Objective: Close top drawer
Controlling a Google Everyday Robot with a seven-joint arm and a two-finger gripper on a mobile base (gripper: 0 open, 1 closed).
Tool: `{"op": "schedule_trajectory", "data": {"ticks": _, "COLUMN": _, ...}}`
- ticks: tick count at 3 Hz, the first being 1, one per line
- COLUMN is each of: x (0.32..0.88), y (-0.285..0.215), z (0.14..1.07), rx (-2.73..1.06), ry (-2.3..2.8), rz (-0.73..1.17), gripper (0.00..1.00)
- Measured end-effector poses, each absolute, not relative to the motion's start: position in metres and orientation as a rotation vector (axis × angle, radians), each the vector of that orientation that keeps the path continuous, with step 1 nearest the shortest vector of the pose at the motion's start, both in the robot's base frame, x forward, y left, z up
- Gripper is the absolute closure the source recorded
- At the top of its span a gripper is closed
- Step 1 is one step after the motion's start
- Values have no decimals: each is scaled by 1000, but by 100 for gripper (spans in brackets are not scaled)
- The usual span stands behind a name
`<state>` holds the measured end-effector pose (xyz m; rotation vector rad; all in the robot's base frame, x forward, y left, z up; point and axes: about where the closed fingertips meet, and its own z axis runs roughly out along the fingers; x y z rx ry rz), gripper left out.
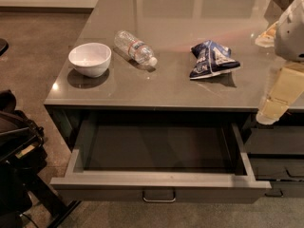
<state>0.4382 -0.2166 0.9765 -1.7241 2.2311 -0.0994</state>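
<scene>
Hanging at the right edge of view, the end effector (271,112) sits at the desk (161,87) lip, above and just beside the open drawer's right rear corner. It is spread fully open. No contact with the drawer visible.

Top drawer (159,178) stands far out below the desk front, grey inside bare, loop handle (159,196) centred on the front panel.

On the desk: white bowl (90,58), water bottle (135,47) on its side, crumpled blue snack bag (211,60). None obstruct.

Step judged: approach, push not yet begun. Next move calls for bringing the end effector out and down to the front panel, then pressing squarely near the handle so the drawer runs in straight.
</scene>
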Motion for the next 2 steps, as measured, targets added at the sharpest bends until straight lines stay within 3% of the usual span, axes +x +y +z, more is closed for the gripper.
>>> {"op": "schedule_trajectory", "data": {"ticks": 2, "x": 425, "y": -217, "z": 958, "rx": -1691, "ry": 2232, "rz": -52, "gripper": 0}}
